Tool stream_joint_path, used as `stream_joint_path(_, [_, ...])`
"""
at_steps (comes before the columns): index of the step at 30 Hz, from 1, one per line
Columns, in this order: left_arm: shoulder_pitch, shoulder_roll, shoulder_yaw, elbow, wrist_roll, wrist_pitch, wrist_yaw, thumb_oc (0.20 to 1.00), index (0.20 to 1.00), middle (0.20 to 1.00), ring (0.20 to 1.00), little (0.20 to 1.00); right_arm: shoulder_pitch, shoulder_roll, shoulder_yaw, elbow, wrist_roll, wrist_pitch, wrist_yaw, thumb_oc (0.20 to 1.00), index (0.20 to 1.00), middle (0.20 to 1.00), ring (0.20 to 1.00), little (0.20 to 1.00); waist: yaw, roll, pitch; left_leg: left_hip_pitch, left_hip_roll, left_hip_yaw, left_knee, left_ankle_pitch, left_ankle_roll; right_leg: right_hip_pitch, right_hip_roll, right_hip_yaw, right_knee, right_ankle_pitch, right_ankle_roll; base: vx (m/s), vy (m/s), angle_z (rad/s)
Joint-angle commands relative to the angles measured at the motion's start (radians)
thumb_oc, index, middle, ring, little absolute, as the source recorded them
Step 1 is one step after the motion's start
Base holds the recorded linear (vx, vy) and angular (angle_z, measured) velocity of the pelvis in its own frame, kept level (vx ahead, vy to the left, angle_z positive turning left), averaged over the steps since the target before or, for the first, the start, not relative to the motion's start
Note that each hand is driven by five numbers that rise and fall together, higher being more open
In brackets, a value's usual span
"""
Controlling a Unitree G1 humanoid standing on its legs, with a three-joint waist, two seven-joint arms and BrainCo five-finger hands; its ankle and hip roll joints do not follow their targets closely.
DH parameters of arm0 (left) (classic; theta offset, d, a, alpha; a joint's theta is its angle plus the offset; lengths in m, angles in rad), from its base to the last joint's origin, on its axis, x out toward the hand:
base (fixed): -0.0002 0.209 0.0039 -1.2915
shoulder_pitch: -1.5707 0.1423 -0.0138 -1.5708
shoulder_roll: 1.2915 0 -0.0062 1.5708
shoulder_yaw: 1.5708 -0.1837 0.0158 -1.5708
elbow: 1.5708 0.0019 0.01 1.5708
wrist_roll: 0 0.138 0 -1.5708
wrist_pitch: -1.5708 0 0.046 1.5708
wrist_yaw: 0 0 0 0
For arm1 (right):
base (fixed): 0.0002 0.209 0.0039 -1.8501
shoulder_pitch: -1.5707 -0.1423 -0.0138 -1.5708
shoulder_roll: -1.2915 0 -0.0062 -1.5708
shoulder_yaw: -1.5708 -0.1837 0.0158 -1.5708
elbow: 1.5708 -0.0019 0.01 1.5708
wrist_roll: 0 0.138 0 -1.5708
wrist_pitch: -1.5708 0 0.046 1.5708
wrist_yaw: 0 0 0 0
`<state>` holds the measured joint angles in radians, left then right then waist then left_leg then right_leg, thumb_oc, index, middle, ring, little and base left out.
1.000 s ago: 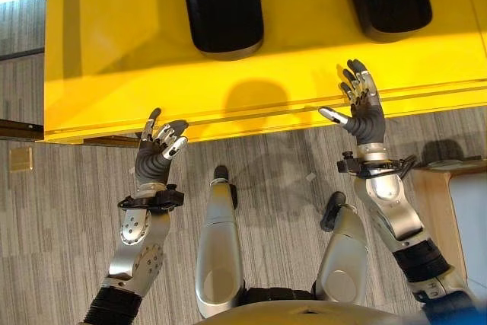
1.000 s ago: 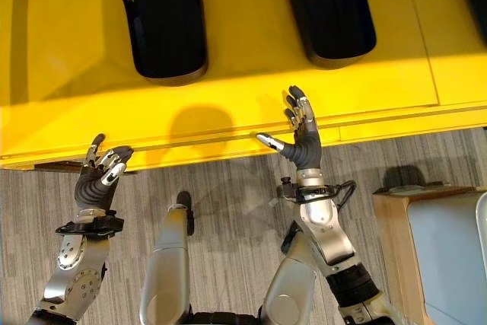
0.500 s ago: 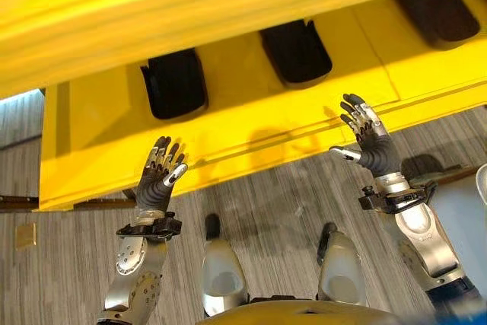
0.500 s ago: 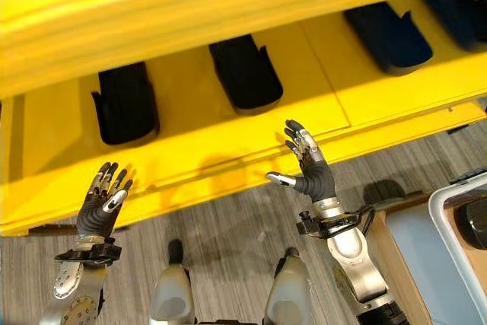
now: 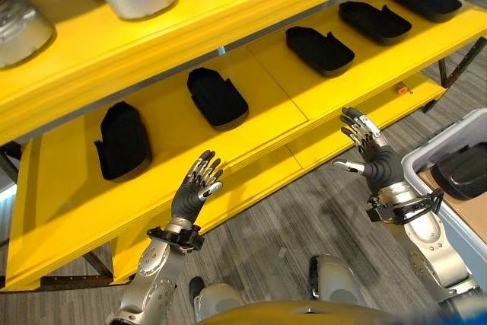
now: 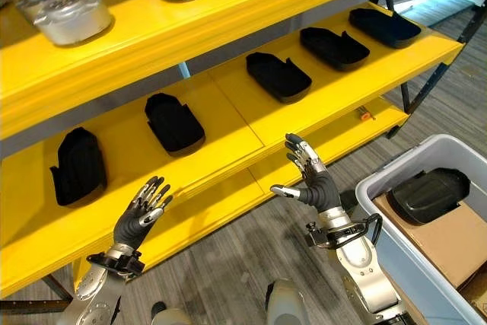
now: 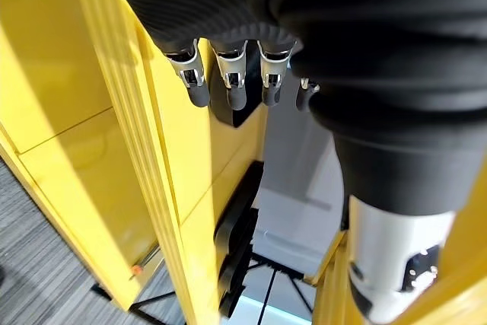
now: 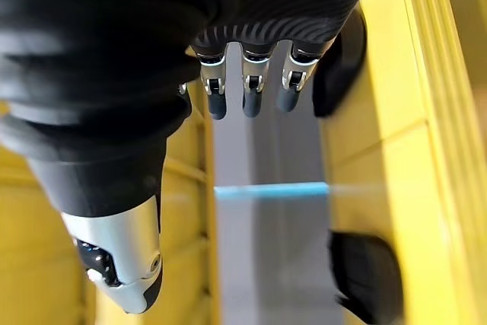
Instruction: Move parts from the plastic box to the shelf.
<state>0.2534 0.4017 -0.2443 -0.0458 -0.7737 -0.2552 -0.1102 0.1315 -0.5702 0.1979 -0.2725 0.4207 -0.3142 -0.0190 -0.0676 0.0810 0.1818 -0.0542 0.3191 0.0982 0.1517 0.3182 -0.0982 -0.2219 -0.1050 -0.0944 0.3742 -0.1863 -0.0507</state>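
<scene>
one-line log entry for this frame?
left hand: open, empty | right hand: open, empty | black part: in plastic box | shelf: five black parts

five parts [image 5: 218, 97] in a row on the shelf [image 5: 281, 123], plastic box [image 6: 396, 241] at right holding one part [image 6: 428, 194]

Left hand [image 5: 196, 188] raised at seven o'clock, fingers straight; right hand [image 5: 368, 151] raised at four o'clock, fingers spread.
</scene>
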Motion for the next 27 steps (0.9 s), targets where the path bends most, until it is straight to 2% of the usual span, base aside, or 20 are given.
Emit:
stream_joint_path(1, [-0.005, 0.023, 0.040, -0.073, -0.004, -0.042, -0.036, 1.000, 1.000, 1.000, 1.000, 1.000, -0.030, 0.029, -0.034, -0.064, 0.016, -0.063, 0.015, 1.000, 1.000, 1.000, 1.000, 1.000, -0.013, -0.040, 0.002, -0.006, -0.062, 0.045, -0.031, -0.104, -0.021, 0.115, 0.034, -0.021, -0.211, 0.120, 0.102, 0.08, -0.082, -0.48])
stream_joint_path(5, [-0.008, 0.015, 0.036, -0.071, 0.009, -0.047, -0.048, 1.000, 1.000, 1.000, 1.000, 1.000, -0.021, 0.038, -0.032, -0.057, 0.023, -0.052, 0.036, 1.000, 1.000, 1.000, 1.000, 1.000, -0.001, -0.065, -0.007, -0.024, -0.247, -0.050, -0.035, -0.265, 0.034, 0.145, 0.042, 0.056, -0.281, 0.163, 0.110, 0.07, -0.046, -0.90])
stream_joint_path(6, [-0.022, 0.007, 0.031, -0.066, 0.019, -0.054, -0.044, 1.000, 1.000, 1.000, 1.000, 1.000, -0.019, 0.043, -0.033, -0.057, 0.018, -0.048, 0.043, 1.000, 1.000, 1.000, 1.000, 1.000, 0.001, -0.067, -0.020, -0.031, -0.326, -0.106, -0.057, -0.299, 0.056, 0.147, 0.058, 0.092, -0.308, 0.186, 0.112, 0.10, -0.049, -1.06])
stream_joint_path(7, [-0.032, 0.001, 0.025, -0.064, 0.030, -0.060, -0.043, 1.000, 1.000, 1.000, 1.000, 1.000, -0.017, 0.051, -0.034, -0.049, 0.020, -0.049, 0.048, 1.000, 1.000, 1.000, 1.000, 1.000, 0.000, -0.063, -0.031, -0.043, -0.382, -0.158, -0.083, -0.300, 0.075, 0.150, 0.079, 0.123, -0.325, 0.198, 0.109, 0.11, -0.029, -1.27])
stream_joint_path(8, [-0.035, -0.004, 0.023, -0.064, 0.037, -0.063, -0.039, 1.000, 1.000, 1.000, 1.000, 1.000, -0.019, 0.056, -0.031, -0.045, 0.018, -0.047, 0.051, 1.000, 1.000, 1.000, 1.000, 1.000, 0.005, -0.062, -0.032, -0.061, -0.412, -0.200, -0.096, -0.284, 0.082, 0.152, 0.092, 0.142, -0.333, 0.206, 0.107, 0.10, -0.007, -1.11])
stream_joint_path(11, [-0.054, -0.016, 0.016, -0.050, 0.052, -0.074, -0.029, 1.000, 1.000, 1.000, 1.000, 1.000, -0.040, 0.069, -0.014, -0.019, 0.016, -0.047, 0.049, 1.000, 1.000, 1.000, 1.000, 1.000, 0.031, -0.069, -0.028, -0.144, -0.494, -0.332, -0.107, -0.223, 0.086, 0.163, 0.135, 0.231, -0.353, 0.222, 0.101, 0.09, 0.006, -0.82])
stream_joint_path(13, [-0.068, -0.018, 0.017, -0.044, 0.064, -0.078, -0.020, 1.000, 1.000, 1.000, 1.000, 1.000, -0.055, 0.073, -0.005, -0.011, 0.021, -0.045, 0.051, 1.000, 1.000, 1.000, 1.000, 1.000, 0.043, -0.074, -0.019, -0.175, -0.531, -0.400, -0.101, -0.202, 0.086, 0.170, 0.166, 0.299, -0.359, 0.233, 0.101, 0.04, 0.010, -0.77])
stream_joint_path(14, [-0.074, -0.027, 0.016, -0.038, 0.063, -0.080, -0.025, 1.000, 1.000, 1.000, 1.000, 1.000, -0.065, 0.079, 0.006, -0.012, 0.034, -0.043, 0.068, 1.000, 1.000, 1.000, 1.000, 1.000, 0.040, -0.073, -0.025, -0.143, -0.513, -0.392, -0.130, -0.207, 0.100, 0.167, 0.191, 0.342, -0.363, 0.242, 0.103, 0.09, 0.101, -1.41])
stream_joint_path(15, [-0.089, -0.040, 0.011, -0.023, 0.063, -0.089, -0.016, 1.000, 1.000, 1.000, 1.000, 1.000, -0.062, 0.086, 0.013, -0.008, 0.043, -0.040, 0.069, 1.000, 1.000, 1.000, 1.000, 1.000, 0.032, -0.074, -0.038, -0.113, -0.495, -0.358, -0.160, -0.206, 0.108, 0.173, 0.193, 0.369, -0.374, 0.250, 0.106, 0.09, 0.098, -1.55])
stream_joint_path(16, [-0.089, -0.040, 0.011, -0.023, 0.063, -0.089, -0.016, 1.000, 1.000, 1.000, 1.000, 1.000, -0.062, 0.086, 0.014, -0.008, 0.043, -0.040, 0.068, 1.000, 1.000, 1.000, 1.000, 1.000, 0.034, -0.074, -0.037, -0.111, -0.494, -0.356, -0.162, -0.206, 0.109, 0.173, 0.193, 0.372, -0.375, 0.251, 0.106, 0.13, 0.109, -1.42])
stream_joint_path(18, [-0.085, -0.044, 0.020, -0.018, 0.061, -0.093, 0.000, 1.000, 1.000, 1.000, 1.000, 1.000, -0.059, 0.105, 0.016, 0.000, 0.048, -0.036, 0.059, 1.000, 1.000, 1.000, 1.000, 1.000, 0.026, -0.082, -0.066, -0.074, -0.471, -0.301, -0.194, -0.216, 0.128, 0.180, 0.204, 0.415, -0.376, 0.247, 0.111, 0.15, 0.093, -0.54])
stream_joint_path(21, [-0.098, -0.045, 0.028, -0.016, 0.057, -0.099, 0.016, 1.000, 1.000, 1.000, 1.000, 1.000, -0.079, 0.120, 0.026, 0.021, 0.039, -0.034, 0.042, 1.000, 1.000, 1.000, 1.000, 1.000, 0.028, -0.090, -0.072, -0.050, -0.458, -0.248, -0.197, -0.231, 0.140, 0.182, 0.206, 0.436, -0.352, 0.241, 0.118, 0.12, 0.064, -0.93])
stream_joint_path(24, [-0.110, -0.052, 0.033, -0.017, 0.056, -0.102, 0.034, 1.000, 1.000, 1.000, 1.000, 1.000, -0.105, 0.141, 0.046, 0.037, 0.031, -0.028, 0.033, 1.000, 1.000, 1.000, 1.000, 1.000, 0.023, -0.093, -0.074, -0.030, -0.449, -0.178, -0.167, -0.273, 0.155, 0.181, 0.210, 0.475, -0.319, 0.237, 0.133, 0.10, 0.075, -0.59])
stream_joint_path(27, [-0.112, -0.057, 0.034, -0.022, 0.055, -0.100, 0.037, 1.000, 1.000, 1.000, 1.000, 1.000, -0.106, 0.151, 0.055, 0.038, 0.032, -0.023, 0.035, 1.000, 1.000, 1.000, 1.000, 1.000, 0.017, -0.090, -0.079, -0.010, -0.444, -0.136, -0.154, -0.297, 0.164, 0.185, 0.212, 0.499, -0.299, 0.231, 0.140, 0.11, 0.090, -0.64])
